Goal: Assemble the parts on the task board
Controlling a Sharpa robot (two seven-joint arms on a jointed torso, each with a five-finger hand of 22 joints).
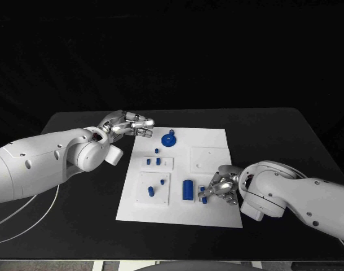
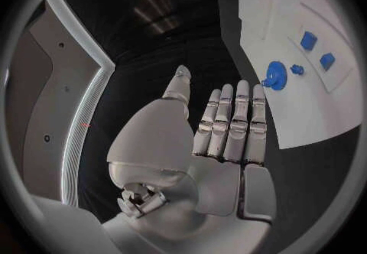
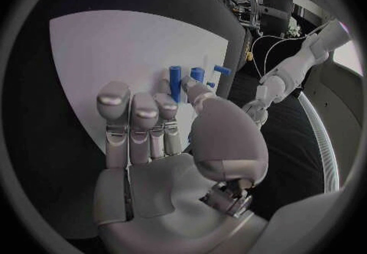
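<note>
so the right hand (image 1: 221,185) sits at the task board (image 1: 212,141)'s near right corner, fingers closed on a small blue peg, with the upright blue cylinder (image 1: 188,189) just beside it toward the board's middle, way closer than the open left hand (image 1: 129,125).

task board (image 1: 212,138): you've got plain white
parts (image 1: 188,190): solid blue
table (image 1: 302,141): black
left robot hand (image 1: 129,125), right robot hand (image 1: 221,186): silver
arms (image 1: 34,164): white
</note>
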